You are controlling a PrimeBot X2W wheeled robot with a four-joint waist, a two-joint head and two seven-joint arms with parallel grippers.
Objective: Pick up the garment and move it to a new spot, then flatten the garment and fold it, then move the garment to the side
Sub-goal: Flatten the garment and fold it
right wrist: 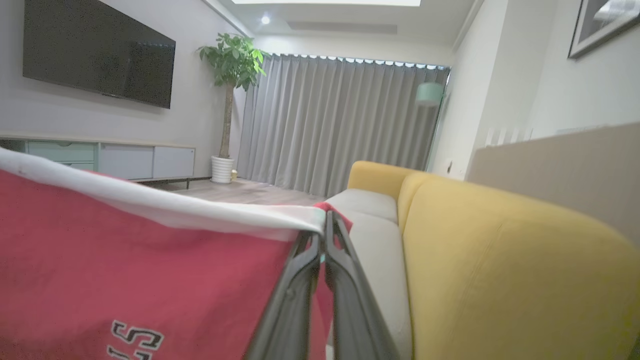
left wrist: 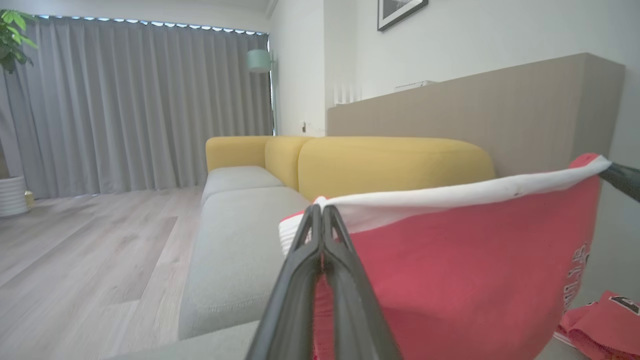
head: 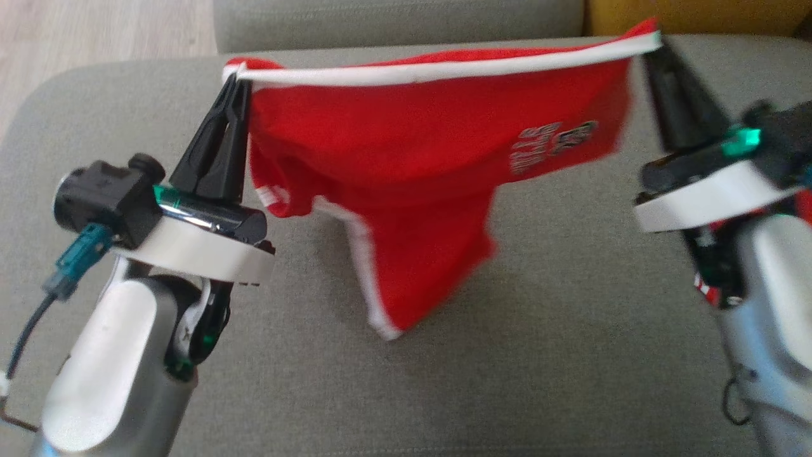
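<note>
Red shorts hung by the waistband between both grippers, over the grey sofa seat

The red shorts (head: pixel 412 165) hang in the air with the white waistband (head: pixel 444 68) drawn taut, its long axis running left to right across the head view. The left gripper (head: pixel 236 79) pinches one end of it, fingers pressed together on the cloth, and the right gripper (head: pixel 653 54) pinches the other end likewise. One leg droops lowest, its white-trimmed hem touching or just above the sofa seat (head: pixel 571 330), a little nearer the left gripper. The carry looks to be in hand. Laying the shorts flat would likely call for both arms to lower together, waistband taut, so the drooping leg lands first and the cloth spreads rather than bunches
</note>
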